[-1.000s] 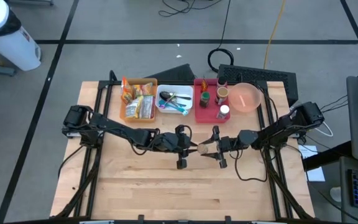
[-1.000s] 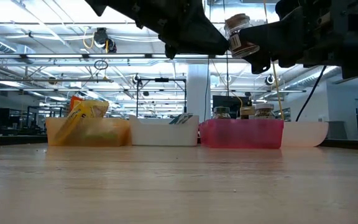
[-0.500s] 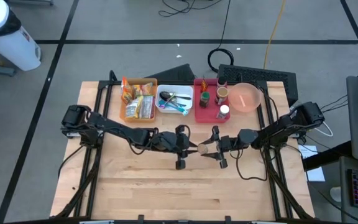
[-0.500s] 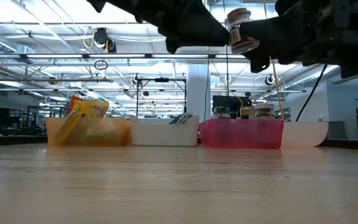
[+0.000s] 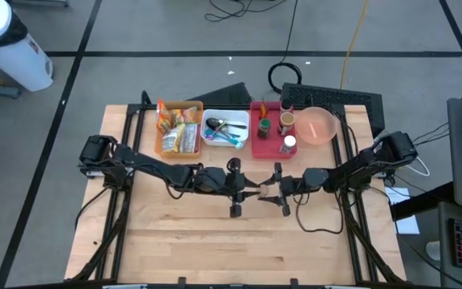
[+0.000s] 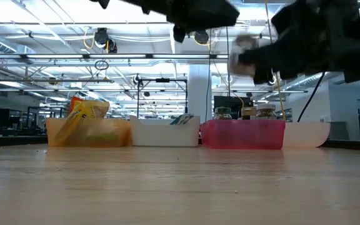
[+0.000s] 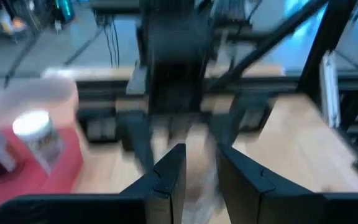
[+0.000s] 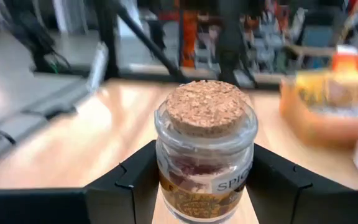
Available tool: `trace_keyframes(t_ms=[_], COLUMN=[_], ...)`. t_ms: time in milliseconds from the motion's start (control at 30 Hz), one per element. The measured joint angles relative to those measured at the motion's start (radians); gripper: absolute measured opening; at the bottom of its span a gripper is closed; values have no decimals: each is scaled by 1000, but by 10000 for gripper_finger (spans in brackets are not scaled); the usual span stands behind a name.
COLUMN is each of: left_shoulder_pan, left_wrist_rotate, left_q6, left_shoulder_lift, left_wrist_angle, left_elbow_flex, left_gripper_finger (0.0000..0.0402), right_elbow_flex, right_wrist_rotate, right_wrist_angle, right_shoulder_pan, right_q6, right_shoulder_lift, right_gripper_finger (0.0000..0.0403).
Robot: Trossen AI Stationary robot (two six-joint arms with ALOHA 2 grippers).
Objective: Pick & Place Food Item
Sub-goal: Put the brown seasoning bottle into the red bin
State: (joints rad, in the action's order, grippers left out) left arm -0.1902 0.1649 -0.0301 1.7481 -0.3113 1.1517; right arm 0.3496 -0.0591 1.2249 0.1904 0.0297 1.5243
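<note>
A small glass spice jar [image 8: 205, 152] with a cork stopper [image 8: 206, 106] and a printed label hangs high above the middle of the table [image 5: 215, 233], with my right gripper [image 8: 205, 186] shut on it. In the low view the jar [image 6: 242, 45] is blurred, next to my right gripper [image 6: 255, 59]. My left gripper [image 7: 197, 168] faces it from the table's left, a little higher [image 6: 214, 12]. Its fingers show a narrow gap with nothing between them. In the high view the two grippers [image 5: 243, 189] [image 5: 273, 191] nearly meet at the jar [image 5: 258, 193]. My right gripper pinches the jar's glass body [image 8: 166, 183] between its two fingers [image 8: 126, 186], one on each side, below the jar's shoulder. The fingers lie level and come from the table's right. The jar stands upright, cork up, lifted clear of the table.
Along the far edge stand an orange bin [image 5: 179, 128] of snack packets, a white bin [image 5: 225, 130] with cutlery, a red bin [image 5: 269, 132] with several jars and a pink bowl [image 5: 318, 126]. Bare wood lies on the near half.
My left gripper has risen and drawn clear of the jar, with its finger gap unchanged. My right gripper has kept its place and its hold. Its wrist has tipped a little, and the jar now sits slightly lower in the low view.
</note>
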Motion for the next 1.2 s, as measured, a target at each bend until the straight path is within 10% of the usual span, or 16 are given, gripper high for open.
trace_keyframes(t_ms=[1200], left_shoulder_pan=[35], left_wrist_rotate=[-27], left_q6=[-75], left_shoulder_lift=[36], left_wrist_angle=[135], left_elbow_flex=[-2], left_gripper_finger=[103], right_elbow_flex=[-1], right_wrist_rotate=[-19], right_wrist_angle=[-28], right_shoulder_pan=[-1], right_q6=[-10], right_shoulder_lift=[1], right_gripper_finger=[186])
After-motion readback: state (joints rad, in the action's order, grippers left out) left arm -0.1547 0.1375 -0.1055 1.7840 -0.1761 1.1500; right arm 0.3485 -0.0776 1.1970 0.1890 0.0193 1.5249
